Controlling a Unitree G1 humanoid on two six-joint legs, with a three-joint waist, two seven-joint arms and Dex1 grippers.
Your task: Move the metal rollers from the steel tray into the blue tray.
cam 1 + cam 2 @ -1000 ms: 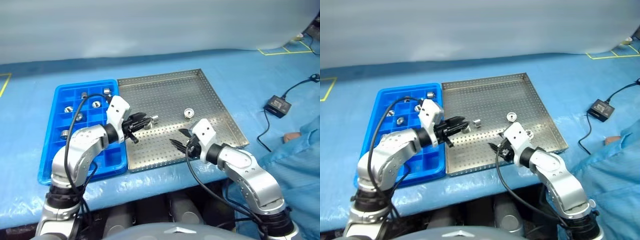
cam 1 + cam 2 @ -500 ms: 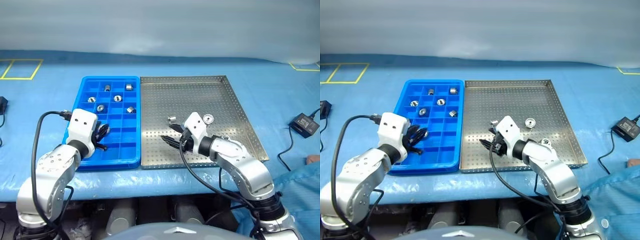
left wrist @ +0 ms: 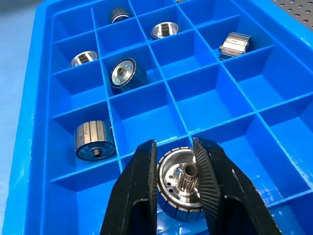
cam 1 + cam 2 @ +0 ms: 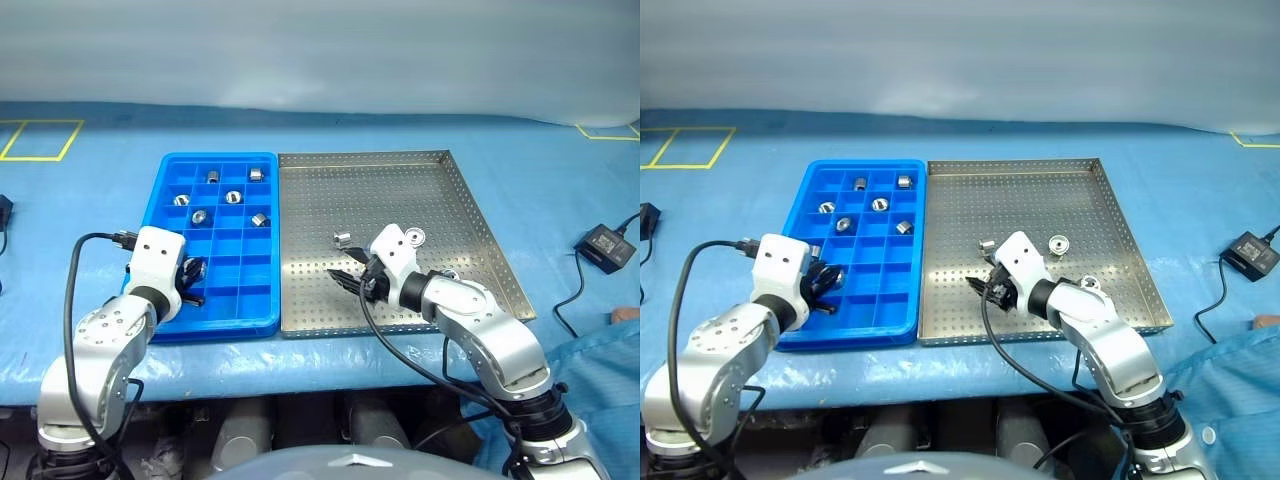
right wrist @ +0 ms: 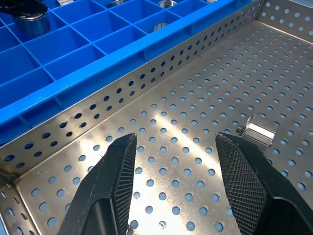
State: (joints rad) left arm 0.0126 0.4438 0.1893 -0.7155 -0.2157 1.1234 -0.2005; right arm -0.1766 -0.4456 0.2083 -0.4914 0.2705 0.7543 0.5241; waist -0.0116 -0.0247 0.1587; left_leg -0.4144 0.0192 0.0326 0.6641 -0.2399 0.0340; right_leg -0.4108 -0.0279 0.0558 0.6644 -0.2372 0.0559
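Observation:
My left gripper (image 3: pixel 173 143) is shut on a metal roller (image 3: pixel 178 186) and holds it over a near-left compartment of the blue tray (image 4: pixel 215 157). Several more rollers lie in the tray's farther compartments, such as one roller (image 3: pixel 124 73) and another (image 3: pixel 93 140). The steel tray (image 4: pixel 400 190) adjoins the blue tray on the right. Three rollers lie in it: one (image 4: pixel 343 240), a second (image 4: pixel 410 237) and a third (image 4: pixel 447 275) beside my right arm. My right gripper (image 5: pixel 176 138) hangs open over the steel tray's near-left floor, with the nearest roller (image 5: pixel 259 131) just beyond one finger.
Both trays rest on a blue table cover. A black power adapter (image 4: pixel 603 242) with its cable lies on the cover to the right. Yellow tape marks (image 4: pixel 40 138) show at the far left. The table's front edge runs just below the trays.
My left gripper has swung from the steel tray's left part to the blue tray's near-left compartments. The camera has turned as well. The right gripper has moved a little to the left.

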